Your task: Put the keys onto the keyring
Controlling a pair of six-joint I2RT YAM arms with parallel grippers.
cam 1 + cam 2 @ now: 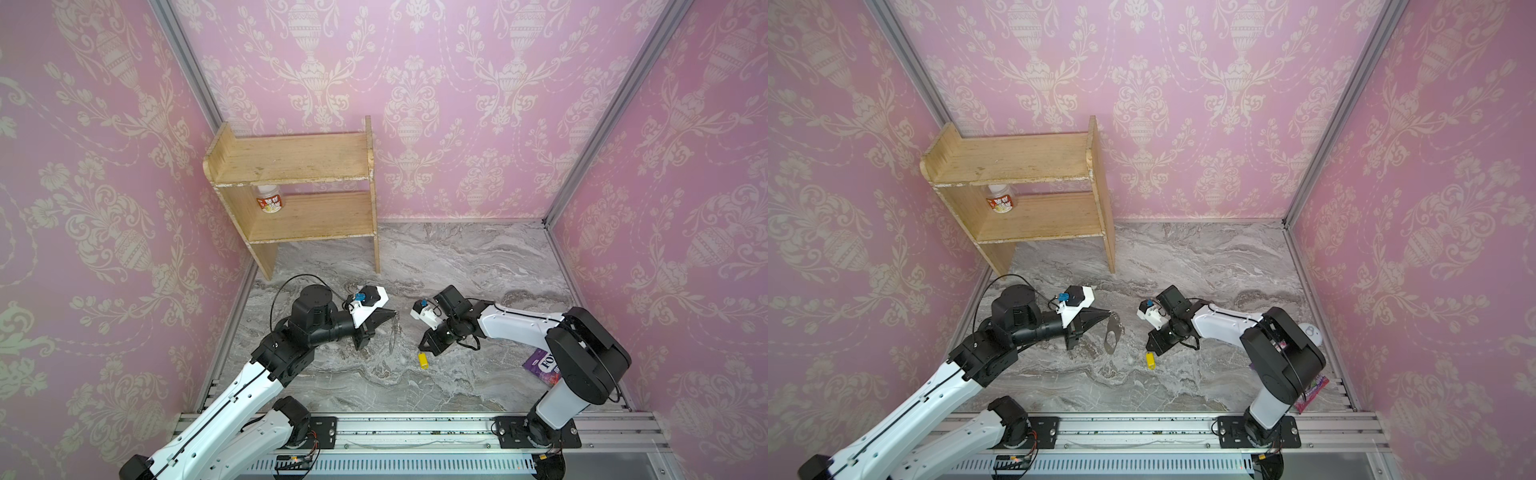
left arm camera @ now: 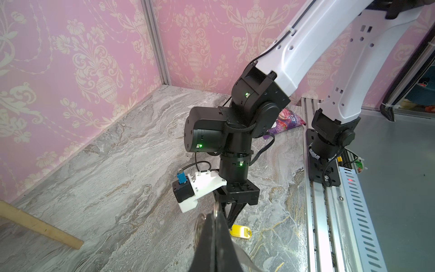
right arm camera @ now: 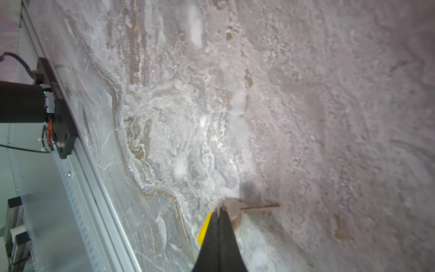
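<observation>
The left arm and right arm have glossy white shells between black cylindrical joints, with thin black cables running along them. Each wrist carries a white camera bracket with a blue plug, above black tapered fingers. Green lights dot the joints, and black screwed base plates sit at six o'clock in both top views.

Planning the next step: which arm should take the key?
Right. Its shut gripper has its tip right at the key. The left gripper is farther off and already shut on the keyring.
</observation>
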